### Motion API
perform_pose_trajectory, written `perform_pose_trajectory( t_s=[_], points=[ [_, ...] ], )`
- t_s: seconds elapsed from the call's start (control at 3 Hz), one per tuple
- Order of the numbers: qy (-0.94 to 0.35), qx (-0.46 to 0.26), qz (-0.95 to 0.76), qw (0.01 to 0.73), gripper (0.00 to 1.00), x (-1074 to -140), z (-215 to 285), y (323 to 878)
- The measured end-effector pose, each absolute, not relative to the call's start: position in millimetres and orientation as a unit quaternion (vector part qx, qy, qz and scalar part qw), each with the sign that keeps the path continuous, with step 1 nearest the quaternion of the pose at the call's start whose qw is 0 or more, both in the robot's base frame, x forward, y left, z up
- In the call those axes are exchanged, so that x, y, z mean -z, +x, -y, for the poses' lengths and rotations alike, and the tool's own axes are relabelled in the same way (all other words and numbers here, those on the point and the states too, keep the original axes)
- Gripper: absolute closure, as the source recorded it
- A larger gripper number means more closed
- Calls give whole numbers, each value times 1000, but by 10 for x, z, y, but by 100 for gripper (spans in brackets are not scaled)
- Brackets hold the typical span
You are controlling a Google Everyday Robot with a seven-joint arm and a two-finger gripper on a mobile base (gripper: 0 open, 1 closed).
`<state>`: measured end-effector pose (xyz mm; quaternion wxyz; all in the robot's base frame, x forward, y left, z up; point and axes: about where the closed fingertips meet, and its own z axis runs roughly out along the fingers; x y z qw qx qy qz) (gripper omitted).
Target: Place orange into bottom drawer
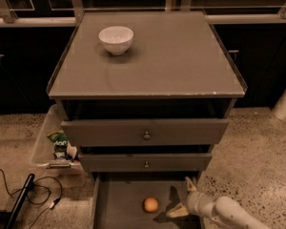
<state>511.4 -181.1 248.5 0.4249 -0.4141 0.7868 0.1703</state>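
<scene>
The orange [150,204] lies on the flat grey floor of the pulled-out bottom drawer [119,204], near its middle. My gripper [183,198] is low over the right part of that drawer, just right of the orange and apart from it. Its fingers [177,212] are spread open and hold nothing. The white arm runs off toward the lower right corner.
The two upper drawers with round knobs [146,135] are nearly shut above the gripper. A white bowl [116,39] stands on the cabinet top. A clear bin with snack bags [59,144] sits left of the cabinet, and cables [24,194] lie on the floor.
</scene>
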Motion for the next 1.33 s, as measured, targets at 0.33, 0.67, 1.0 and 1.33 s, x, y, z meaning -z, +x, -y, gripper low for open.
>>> perform_pose_trajectory(
  t_s=[0.33, 0.67, 1.0, 1.33],
  points=[
    [-380, -90, -802, 452, 0, -2995, 2538, 5098],
    [-329, -14, -820, 469, 0, -3432, 3264, 5150],
    [-269, 50, -829, 487, 0, -3796, 3813, 5163],
    [-262, 64, -830, 488, 0, -3815, 3893, 5188]
  ],
)
